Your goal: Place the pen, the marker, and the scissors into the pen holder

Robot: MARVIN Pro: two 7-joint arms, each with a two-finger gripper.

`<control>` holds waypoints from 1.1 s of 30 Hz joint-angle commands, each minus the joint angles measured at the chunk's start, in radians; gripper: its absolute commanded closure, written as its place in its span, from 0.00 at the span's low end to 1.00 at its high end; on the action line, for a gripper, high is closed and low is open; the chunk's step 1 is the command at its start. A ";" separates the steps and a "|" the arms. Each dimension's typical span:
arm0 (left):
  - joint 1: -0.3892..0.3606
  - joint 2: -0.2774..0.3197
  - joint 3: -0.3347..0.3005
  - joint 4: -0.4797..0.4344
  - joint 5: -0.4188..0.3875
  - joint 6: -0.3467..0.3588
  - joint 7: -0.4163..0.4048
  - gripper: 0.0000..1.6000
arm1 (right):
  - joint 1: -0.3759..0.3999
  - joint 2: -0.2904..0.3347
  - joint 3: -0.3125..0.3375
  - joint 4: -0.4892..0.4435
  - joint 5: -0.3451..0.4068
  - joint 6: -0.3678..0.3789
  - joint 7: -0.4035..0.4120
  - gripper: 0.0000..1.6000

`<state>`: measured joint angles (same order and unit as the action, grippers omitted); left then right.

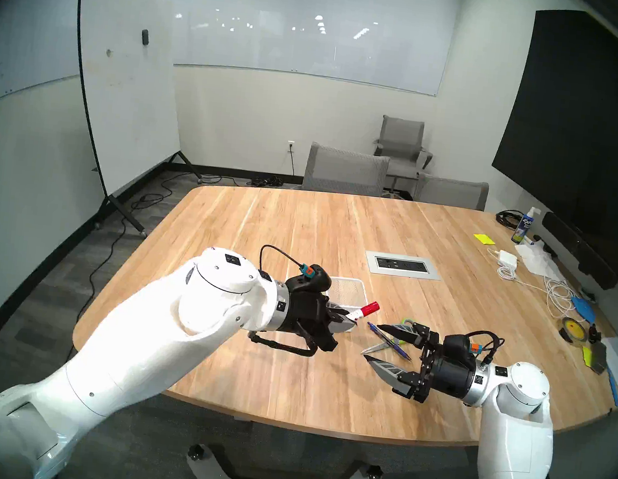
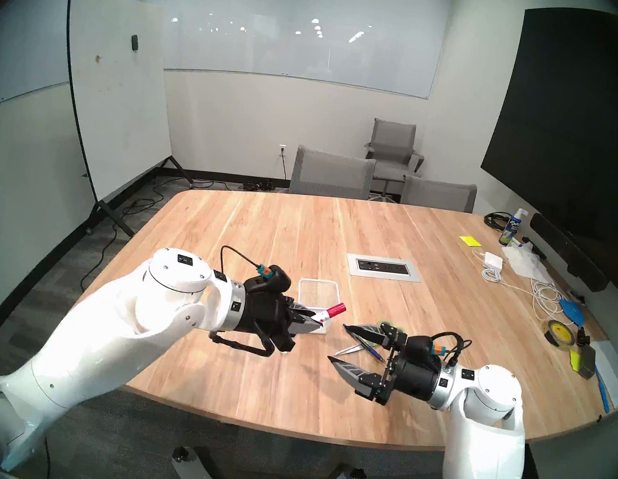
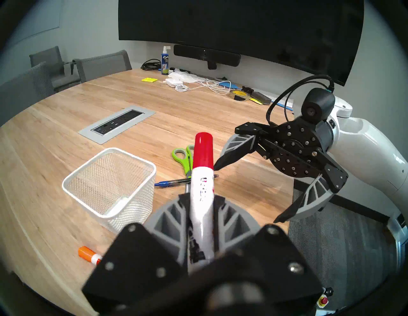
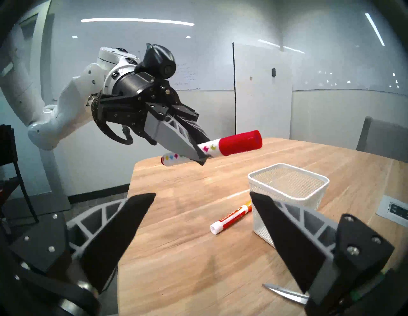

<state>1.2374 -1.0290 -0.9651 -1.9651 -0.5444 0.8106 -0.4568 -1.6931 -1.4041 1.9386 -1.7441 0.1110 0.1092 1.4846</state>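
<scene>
My left gripper (image 1: 353, 321) is shut on a white marker with a red cap (image 3: 202, 174), held above the table with the cap pointing out past the fingertips. The marker (image 4: 239, 143) hangs near the front edge of the white mesh pen holder (image 3: 130, 198), which stands upright (image 1: 348, 289). To the holder's right, the blue pen (image 3: 172, 182) lies across the green-handled scissors (image 3: 184, 158). My right gripper (image 1: 372, 342) is open and empty, held well above the table near the pen (image 1: 388, 340) and the scissors.
A second marker with an orange cap (image 4: 231, 217) lies on the table beside the holder. A grey outlet panel (image 1: 402, 266) is set in the tabletop behind. Cables, a tape roll (image 1: 571, 329) and a spray bottle (image 1: 523, 225) sit at the right edge.
</scene>
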 commanded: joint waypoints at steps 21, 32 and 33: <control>-0.003 -0.002 -0.008 -0.020 -0.001 -0.007 0.003 1.00 | 0.044 0.054 -0.040 -0.095 -0.070 -0.070 -0.001 0.00; 0.019 0.012 -0.015 -0.041 -0.013 -0.003 -0.003 1.00 | 0.042 0.062 -0.045 -0.099 -0.069 -0.068 -0.001 0.00; 0.022 0.015 -0.015 -0.044 -0.013 -0.001 -0.004 1.00 | 0.042 0.062 -0.045 -0.099 -0.069 -0.067 -0.001 0.00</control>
<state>1.2479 -1.0240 -0.9711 -1.9771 -0.5500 0.8100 -0.4567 -1.6594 -1.3430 1.8915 -1.8263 0.0328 0.0351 1.4851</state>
